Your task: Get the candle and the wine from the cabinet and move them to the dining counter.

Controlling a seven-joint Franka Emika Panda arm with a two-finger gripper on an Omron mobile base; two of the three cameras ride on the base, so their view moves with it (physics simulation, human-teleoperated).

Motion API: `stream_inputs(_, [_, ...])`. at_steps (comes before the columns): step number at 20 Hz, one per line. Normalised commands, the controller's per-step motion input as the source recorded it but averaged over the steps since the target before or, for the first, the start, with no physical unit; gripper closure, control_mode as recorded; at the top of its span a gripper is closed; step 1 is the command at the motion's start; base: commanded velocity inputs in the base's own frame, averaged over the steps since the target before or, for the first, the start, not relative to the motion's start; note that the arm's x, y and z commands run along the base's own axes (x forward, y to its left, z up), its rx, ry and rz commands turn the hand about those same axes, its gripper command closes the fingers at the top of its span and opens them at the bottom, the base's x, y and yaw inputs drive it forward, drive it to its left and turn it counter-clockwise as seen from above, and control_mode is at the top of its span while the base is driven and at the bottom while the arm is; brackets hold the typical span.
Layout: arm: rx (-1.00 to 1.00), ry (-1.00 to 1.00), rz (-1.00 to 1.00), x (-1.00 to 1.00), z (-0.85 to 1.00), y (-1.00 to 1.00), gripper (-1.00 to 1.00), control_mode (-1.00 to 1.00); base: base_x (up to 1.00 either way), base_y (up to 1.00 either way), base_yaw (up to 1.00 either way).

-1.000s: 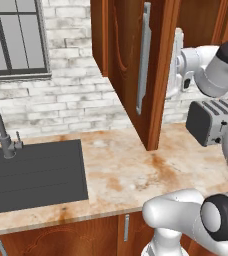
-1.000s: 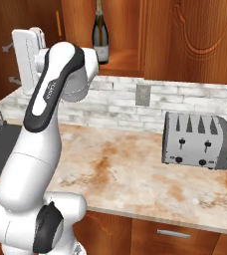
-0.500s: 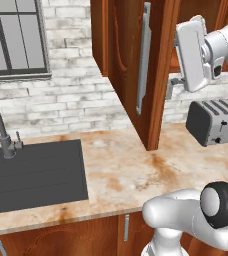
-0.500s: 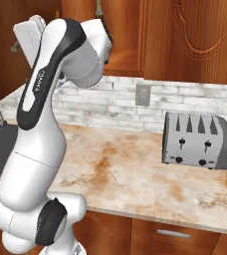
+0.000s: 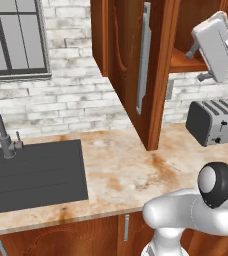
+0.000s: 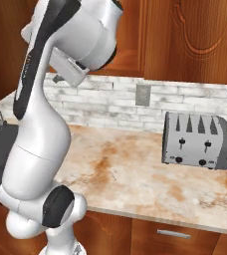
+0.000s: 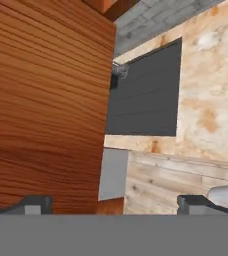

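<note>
The cabinet (image 5: 131,70) hangs over the counter with its carved door swung open, the silver bar handle (image 5: 143,55) facing me. My gripper (image 5: 196,64) is raised in front of the open shelf, right of that door, fingers pointing left and down. In the hand view the gripper (image 7: 116,205) is open with nothing between its fingertips (image 7: 36,202), and the wooden door face (image 7: 46,100) lies close on the left. The candle and the wine are hidden; my arm (image 6: 80,35) covers the shelf. The dining counter is out of view.
A silver toaster (image 5: 216,122) stands on the marbled counter (image 5: 126,175) under the cabinet. A black sink (image 5: 31,175) with a dark faucet (image 5: 3,135) sits to the left, below a window. The same toaster (image 6: 197,139) stands by the brick wall.
My hand has risen and swung right, from beside the door edge up to the open shelf. The arm now covers the wine bottle that showed earlier. The jaws stayed open.
</note>
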Motion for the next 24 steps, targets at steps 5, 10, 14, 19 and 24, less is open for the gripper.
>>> stream_inputs(5, [-0.44, -0.63, 0.0, -0.07, -0.53, -0.18, -1.0, -1.0, 0.0, 0.0, 0.0])
stream_inputs(10, [-0.2, -0.48, 0.0, 0.07, -0.25, -0.4, -1.0, -1.0, 0.0, 0.0, 0.0])
stream_inputs(14, [-0.02, -0.38, -0.01, 0.2, 0.16, -0.32, -1.0, -1.0, 0.0, 0.0, 0.0])
stream_inputs(19, [0.04, -0.3, -0.02, 0.45, 0.25, -0.13, -1.0, -1.0, 0.0, 0.0, 0.0])
stream_inputs(24, [0.12, -0.24, -0.05, 0.5, 0.25, -0.1, -1.0, -1.0, 0.0, 0.0, 0.0])
